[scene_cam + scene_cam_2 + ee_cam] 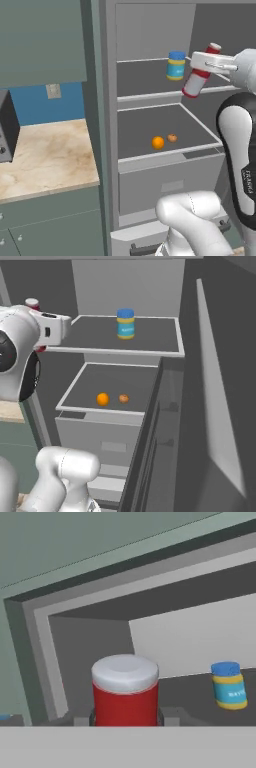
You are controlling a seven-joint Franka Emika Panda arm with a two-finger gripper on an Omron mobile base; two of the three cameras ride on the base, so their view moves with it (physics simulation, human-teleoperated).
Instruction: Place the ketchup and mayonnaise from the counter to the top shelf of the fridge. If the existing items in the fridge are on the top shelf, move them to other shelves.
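My gripper (202, 68) clenched on the ketchup (199, 77), I hold it tilted before the top shelf (145, 82) beside the mayonnaise (176, 65); next I must right it and set it down.

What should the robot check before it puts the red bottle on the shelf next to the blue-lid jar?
1. Ketchup gripped by the gripper: ok, fingers shut on it.
2. Bottle upright: not ok, it leans in the left base view.
3. Mayonnaise on the top shelf: ok.
4. Free room beside the jar: ok.
5. Orange fruit and brown lump off the top shelf: ok, both on the lower shelf.
6. Bottle base above the shelf rim: cannot tell.
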